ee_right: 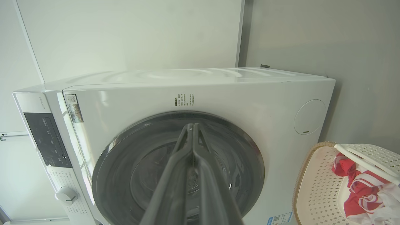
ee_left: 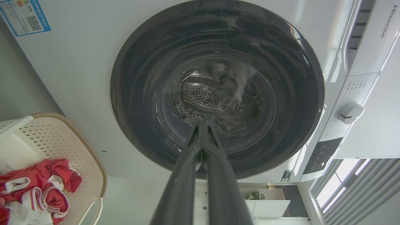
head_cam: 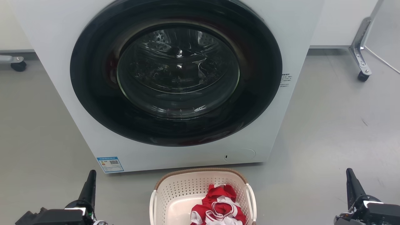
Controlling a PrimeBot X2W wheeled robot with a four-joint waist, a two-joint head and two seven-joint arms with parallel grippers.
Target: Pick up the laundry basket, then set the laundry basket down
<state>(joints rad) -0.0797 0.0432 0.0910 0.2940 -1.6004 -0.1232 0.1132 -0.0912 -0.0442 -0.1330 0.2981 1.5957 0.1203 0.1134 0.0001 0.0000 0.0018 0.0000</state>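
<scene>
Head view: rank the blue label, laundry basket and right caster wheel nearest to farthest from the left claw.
1. Blue label, lower left, beside the left claw.
2. Laundry basket, centre foreground.
3. Right caster wheel, far right.

I read the laundry basket (head_cam: 187, 186) as cream-white, peppered with small holes, its rim (head_cam: 200, 170) a brown woven pattern, its handles (head_cam: 152, 203) white. The garment (head_cam: 218, 207) is red with white bands. The washing machine (head_cam: 300, 47) is white, its door ring (head_cam: 90, 93) black, its label (head_cam: 110, 164) blue-edged. The floor (head_cam: 328, 140) is grey.

Grey floor (head_cam: 328, 125): white washing machine (head_cam: 178, 78); laundry basket (head_cam: 187, 184) just before it; castered frame leg (head_cam: 358, 53) far right.
</scene>
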